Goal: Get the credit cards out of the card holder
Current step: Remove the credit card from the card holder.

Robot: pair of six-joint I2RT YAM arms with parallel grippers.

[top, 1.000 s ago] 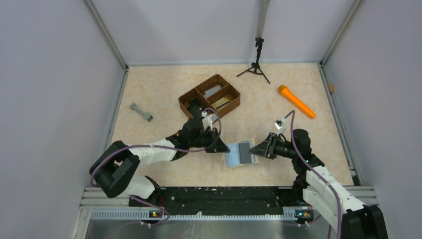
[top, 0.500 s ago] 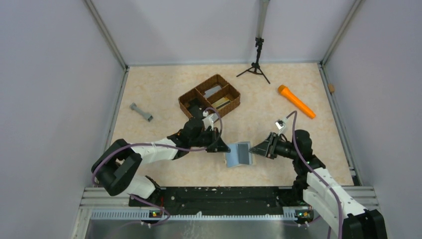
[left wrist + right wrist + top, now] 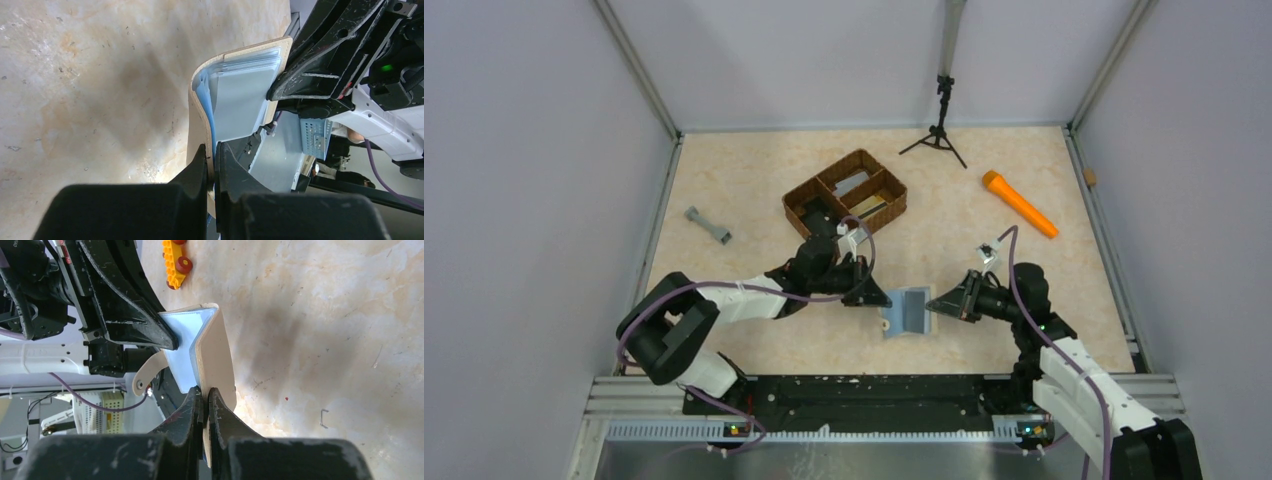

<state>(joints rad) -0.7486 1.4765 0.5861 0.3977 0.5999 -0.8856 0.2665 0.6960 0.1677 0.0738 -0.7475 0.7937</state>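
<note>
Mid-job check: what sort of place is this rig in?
Probably a lab test cell: plain grey walls enclose a marbled table, with a small black tripod standing at its far edge.

No legible txt, label, brand, no. or sign in any view. The card holder (image 3: pixel 240 95) shows only plain cream & pale-blue faces. Items in the wicker tray (image 3: pixel 861 155) are too small to read.

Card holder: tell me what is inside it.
The card holder, half open, shows stacked pale blue sleeves. Any cards within them are covered.
</note>
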